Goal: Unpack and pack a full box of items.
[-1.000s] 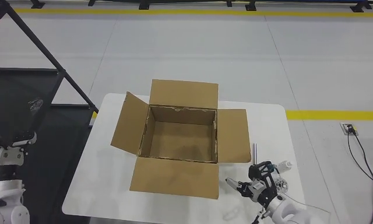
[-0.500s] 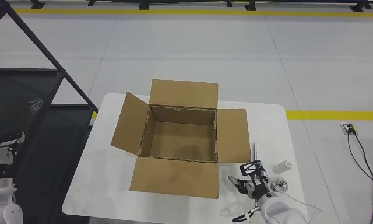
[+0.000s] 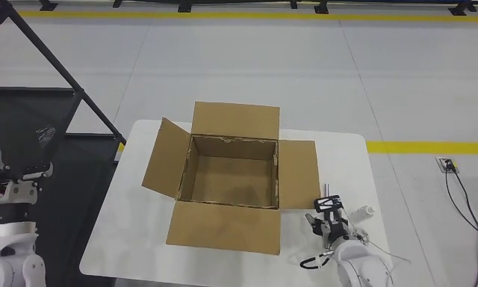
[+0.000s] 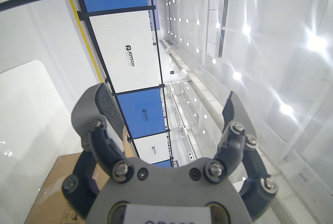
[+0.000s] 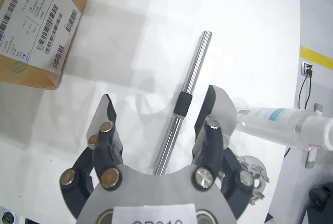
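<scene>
An open box [image 3: 228, 181] sits in the middle of the desk [image 3: 142, 235], its four flaps folded outward and its bare brown floor showing. The right gripper [image 5: 160, 96] hangs over the desk near the right edge, toward the robot's own right corner and just off the box's right flap. Its jaws are spread wide and grasp nothing. A thin metal rod [image 5: 193, 74] with a black band around its middle lies flat on the desk and runs lengthwise between the two fingers [image 5: 208, 105], with a gap on either side; it sits closer to one finger than the other. Just beside the rod, toward the desk's right edge, a white bottle [image 5: 273, 122] lies on its side. A grey toothed wheel [image 5: 251, 173] rests near it, closer to the robot's edge. The left gripper [image 4: 167, 100] is off beyond the desk's left edge, tilted up toward the ceiling lights, its jaws likewise released and holding nothing, with a side of the box low beside it.
</scene>
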`<state>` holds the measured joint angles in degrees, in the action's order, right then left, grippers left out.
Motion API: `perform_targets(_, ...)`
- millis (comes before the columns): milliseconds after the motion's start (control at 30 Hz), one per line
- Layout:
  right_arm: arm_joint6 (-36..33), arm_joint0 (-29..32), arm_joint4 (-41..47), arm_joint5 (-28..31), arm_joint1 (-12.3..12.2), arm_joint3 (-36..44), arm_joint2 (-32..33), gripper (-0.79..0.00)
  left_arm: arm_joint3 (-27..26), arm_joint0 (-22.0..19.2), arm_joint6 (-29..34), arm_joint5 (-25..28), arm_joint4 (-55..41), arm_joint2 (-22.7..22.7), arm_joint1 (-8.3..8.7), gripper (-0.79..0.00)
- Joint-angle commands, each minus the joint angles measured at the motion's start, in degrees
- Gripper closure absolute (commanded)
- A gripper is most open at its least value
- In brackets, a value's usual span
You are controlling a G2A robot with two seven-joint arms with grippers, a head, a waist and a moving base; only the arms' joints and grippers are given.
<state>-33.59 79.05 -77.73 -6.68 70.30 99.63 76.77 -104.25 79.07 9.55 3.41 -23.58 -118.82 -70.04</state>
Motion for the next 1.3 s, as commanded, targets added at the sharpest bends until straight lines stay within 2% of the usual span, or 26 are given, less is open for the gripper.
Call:
perform_targets(0, -0.8, -0.5, 0.1, -0.4, 0.1, -0.5, 0.1, -0.32, 0.0, 0.0, -0.2, 0.0, 0.1, 0.2, 0.01, -0.785)
perform_targets(267, -5.0, -2.3, 1.2, -2.1, 0.4, -1.6, 0.6, -0.271, 0.0, -0.4, -0.8, -0.2, 0.4, 0.9, 0.08, -0.785)
perform_targets(567, -10.1, -5.7, 5.9, -1.8, 0.7, -5.5, 1.6, -0.28, 0.0, -0.3, -1.4, -0.1, 0.6, 1.2, 0.15, -0.785)
perform_targets(1000, -13.5, -8.6, 6.6, -2.5, 1.0, -8.7, 1.2, -0.175, 0.1, -0.3, -1.6, -0.1, 0.7, 1.3, 0.28, -0.785)
perform_targets(1267, -14.9, -9.6, 5.7, -3.0, 1.2, -9.7, 0.3, -0.191, 0.3, -0.4, -1.6, 0.1, 0.7, 1.1, 0.37, -0.785)
